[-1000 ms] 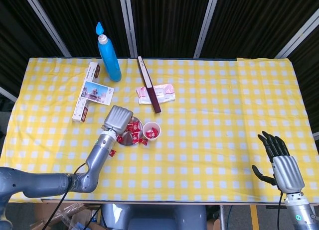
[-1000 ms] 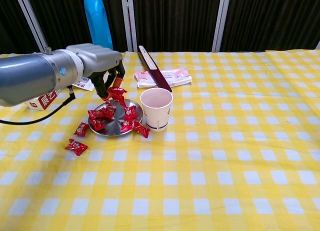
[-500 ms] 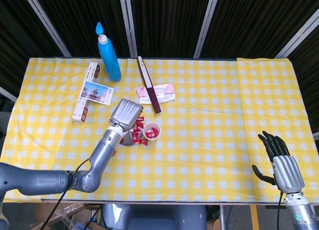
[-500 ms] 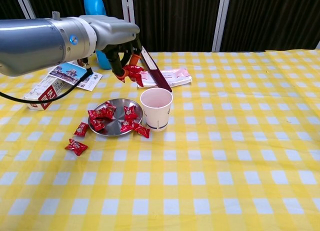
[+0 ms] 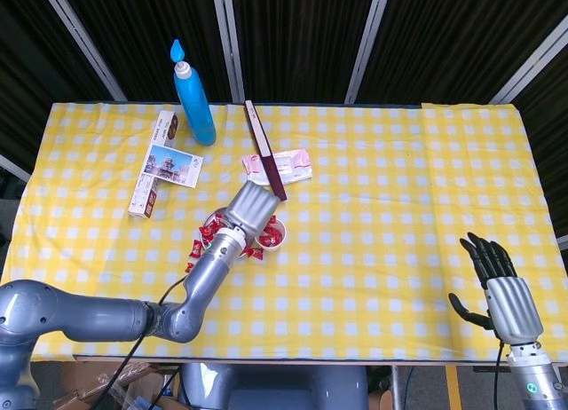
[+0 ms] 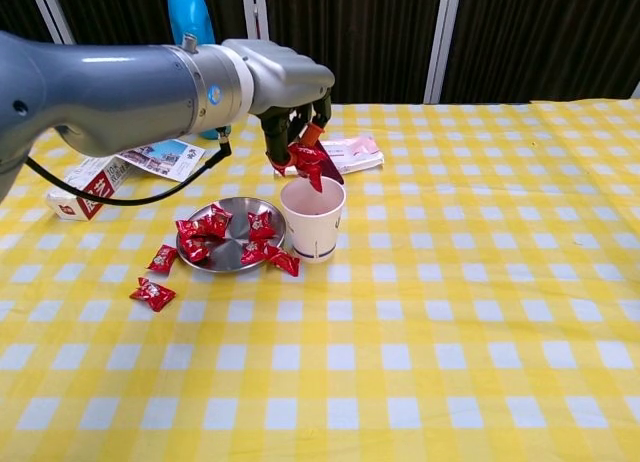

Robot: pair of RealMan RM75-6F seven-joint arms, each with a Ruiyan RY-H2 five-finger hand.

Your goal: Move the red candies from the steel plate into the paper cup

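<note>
A steel plate (image 6: 232,257) holds several red candies (image 6: 214,223), left of a white paper cup (image 6: 313,218). In the head view the plate (image 5: 209,224) is partly hidden by my left arm. My left hand (image 6: 288,90) (image 5: 250,207) hovers over the cup's rim and pinches a red candy (image 6: 308,159) just above the cup's mouth. The cup (image 5: 272,235) shows red candies inside in the head view. Loose candies (image 6: 153,293) lie on the cloth left of the plate. My right hand (image 5: 498,284) rests far off at the table's front right, fingers spread, holding nothing.
A blue bottle (image 5: 193,98), a dark flat stick (image 5: 265,149), a pink packet (image 5: 282,167) and a printed box (image 5: 154,168) lie behind the plate. One candy (image 6: 284,261) lies between plate and cup. The yellow checked cloth (image 6: 480,312) covers the table.
My left hand has lifted a candy off the plate and carried it up and to the right, from above the plate to above the cup. The right hand has not moved.
</note>
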